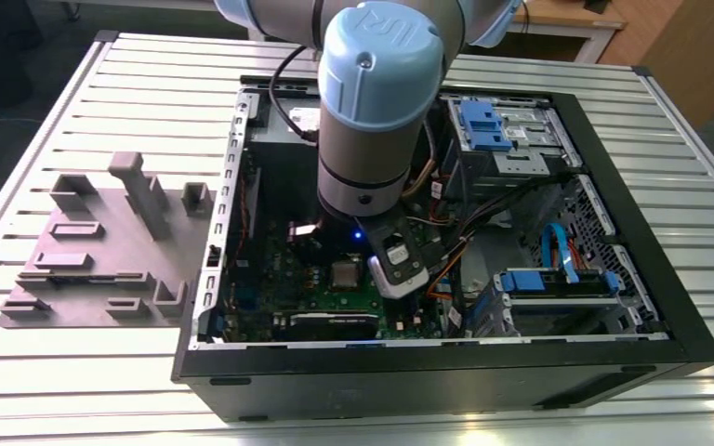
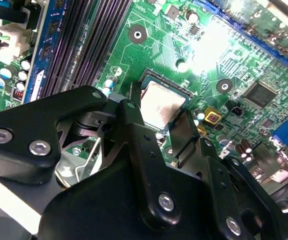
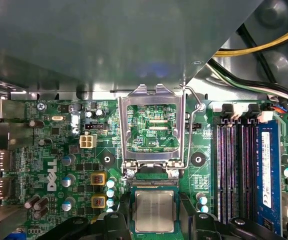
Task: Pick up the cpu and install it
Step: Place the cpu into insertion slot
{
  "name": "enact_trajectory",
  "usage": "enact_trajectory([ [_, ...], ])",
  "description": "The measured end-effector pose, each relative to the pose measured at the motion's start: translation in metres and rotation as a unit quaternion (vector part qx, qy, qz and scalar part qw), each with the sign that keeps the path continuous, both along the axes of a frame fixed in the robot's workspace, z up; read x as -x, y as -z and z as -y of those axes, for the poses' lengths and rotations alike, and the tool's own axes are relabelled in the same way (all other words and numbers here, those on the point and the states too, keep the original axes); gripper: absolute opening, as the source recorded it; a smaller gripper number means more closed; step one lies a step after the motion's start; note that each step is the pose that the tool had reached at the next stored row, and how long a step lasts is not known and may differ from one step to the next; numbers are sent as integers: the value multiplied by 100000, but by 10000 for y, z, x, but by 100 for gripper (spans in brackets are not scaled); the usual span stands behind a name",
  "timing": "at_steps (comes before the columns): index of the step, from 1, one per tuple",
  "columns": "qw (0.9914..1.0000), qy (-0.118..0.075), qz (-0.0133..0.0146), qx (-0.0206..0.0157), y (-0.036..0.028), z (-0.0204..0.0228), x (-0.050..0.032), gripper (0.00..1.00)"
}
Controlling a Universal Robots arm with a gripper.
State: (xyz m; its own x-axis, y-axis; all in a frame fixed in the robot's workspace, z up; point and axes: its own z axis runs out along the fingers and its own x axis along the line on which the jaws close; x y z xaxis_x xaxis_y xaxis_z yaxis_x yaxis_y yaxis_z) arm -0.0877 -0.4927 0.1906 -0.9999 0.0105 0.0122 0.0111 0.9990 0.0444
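First wrist view: claw (image 3: 154,200) poised directly over the cpu (image 3: 154,211), one finger on each of two opposite sides.
- Claw state: closed on the cpu. In the second wrist view the fingers (image 2: 134,125) straddle the chip, and each finger is right against the chip's edge.
- Cpu: lies flat inside the socket (image 3: 154,184), silvery top up. It is close to square, so it has no long axis to speak of. By the look of it, it is seated.
- Load frame (image 3: 121,130): hinged open just beyond the socket, its window showing bare board, not yet closed over the chip.
- Motherboard (image 3: 49,150): carries the socket. The black memory slots (image 3: 229,170) run alongside, near but apart from the chip.
- Computer case (image 1: 456,390): open-sided, lying on the slatted surface (image 1: 72,390). It contains the board, drive bays and cabling, and the arm reaches down into it.
- Grey fixture block (image 1: 85,251): on the surface toward the exterior view's left, just beside the case.
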Motion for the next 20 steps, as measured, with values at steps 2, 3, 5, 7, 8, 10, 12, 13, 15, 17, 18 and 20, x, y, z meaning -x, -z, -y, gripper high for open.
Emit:
enact_trajectory([
  [2,100000,-1,-4,8,0,0,0,47],
  [3,100000,0,-3,4,0,0,0,47],
  [5,100000,0,10,-20,2,-3,-1,47],
  [7,100000,-2,8,-16,2,-3,0,47],
  [8,100000,-1,5,-10,2,-3,0,47],
  [10,100000,-1,-1,4,3,-3,0,47],
  [12,100000,-1,-1,4,11,-3,0,47],
  [13,100000,-1,-2,2,11,-3,0,47],
  [15,100000,0,-2,3,11,-3,0,47],
  [17,100000,-1,-1,0,13,-3,0,47],
  [18,100000,0,0,2,16,-3,0,47],
  [20,100000,0,-3,4,17,-3,0,47],
])
